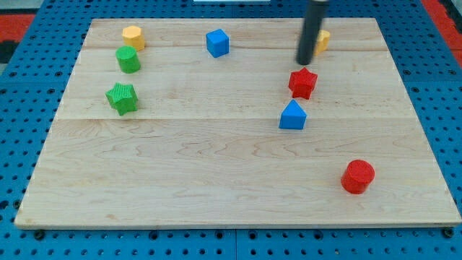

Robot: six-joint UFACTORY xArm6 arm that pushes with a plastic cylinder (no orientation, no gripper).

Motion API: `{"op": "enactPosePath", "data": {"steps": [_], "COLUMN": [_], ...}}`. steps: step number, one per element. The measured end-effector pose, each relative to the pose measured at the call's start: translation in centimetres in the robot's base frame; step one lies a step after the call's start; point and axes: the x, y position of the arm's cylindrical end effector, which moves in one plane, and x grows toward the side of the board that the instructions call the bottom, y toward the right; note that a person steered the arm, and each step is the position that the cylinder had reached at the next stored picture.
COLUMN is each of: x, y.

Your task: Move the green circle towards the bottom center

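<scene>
The green circle (128,59) sits near the view's top left of the wooden board (216,180), just below a yellow block (133,36) and above a green star (122,98). My tip (304,62) is at the view's top right, far to the right of the green circle. It stands just above a red star (303,83) and beside a yellow block (322,41) that the rod partly hides.
A blue cube (217,42) lies at the top middle. A blue triangle (292,115) lies right of centre. A red circle (358,177) lies at the lower right. Blue pegboard (29,101) surrounds the board.
</scene>
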Motion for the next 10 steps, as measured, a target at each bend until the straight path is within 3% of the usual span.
{"op": "enactPosePath", "data": {"steps": [2, 3, 5, 9, 10], "x": [-0.1, -2.9, -3.6, 0.3, 2.0], "y": [-15.4, -16.1, -27.1, -30.0, -28.4]}}
